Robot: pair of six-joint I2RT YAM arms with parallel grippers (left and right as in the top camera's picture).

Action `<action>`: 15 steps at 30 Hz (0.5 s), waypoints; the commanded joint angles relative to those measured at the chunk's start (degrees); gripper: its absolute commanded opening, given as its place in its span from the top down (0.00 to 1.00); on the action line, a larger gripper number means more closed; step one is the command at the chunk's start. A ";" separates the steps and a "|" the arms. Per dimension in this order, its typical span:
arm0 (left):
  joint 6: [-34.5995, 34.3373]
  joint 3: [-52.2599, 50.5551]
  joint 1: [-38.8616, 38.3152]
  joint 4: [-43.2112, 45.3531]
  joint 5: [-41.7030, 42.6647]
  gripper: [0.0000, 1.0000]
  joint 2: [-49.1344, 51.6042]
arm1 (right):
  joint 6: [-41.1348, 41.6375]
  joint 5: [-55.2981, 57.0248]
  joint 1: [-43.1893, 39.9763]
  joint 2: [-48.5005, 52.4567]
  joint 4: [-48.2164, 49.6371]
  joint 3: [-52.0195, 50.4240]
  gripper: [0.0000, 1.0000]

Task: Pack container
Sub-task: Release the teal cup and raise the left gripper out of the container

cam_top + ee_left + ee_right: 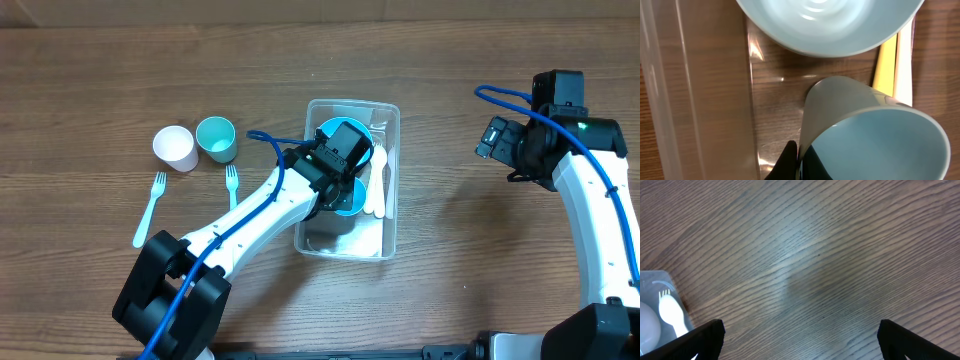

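Observation:
The clear rectangular container [392, 238] stands mid-table. My left gripper [338, 170] is down inside it, shut on the rim of a cup [875, 135] that is white outside and light blue inside; the fingers [799, 161] pinch its wall. The cup lies tilted over the container floor. A pale teal bowl [830, 25] sits in the far end of the container. Yellow and white utensils [895, 65] lie along its right side. The container's wall also shows in the left wrist view [670, 100]. My right gripper [497, 138] is open and empty [800, 340] over bare table to the right.
Left of the container stand a white cup [175, 148] and a teal cup [216, 139], with two light-blue forks [150, 208] [232, 185] lying nearby. The right wrist view catches the container's corner [655, 280] with a white fork [671, 312] inside.

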 commanded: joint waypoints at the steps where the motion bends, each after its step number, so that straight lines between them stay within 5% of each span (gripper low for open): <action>1: -1.01 0.50 -0.79 -1.20 0.63 0.96 -0.46 | -0.13 0.42 0.00 -1.36 0.17 1.25 0.00; 15: -1.20 2.03 -0.74 -4.57 -3.19 0.96 -3.87 | -0.13 0.42 0.00 -1.36 0.17 1.25 0.00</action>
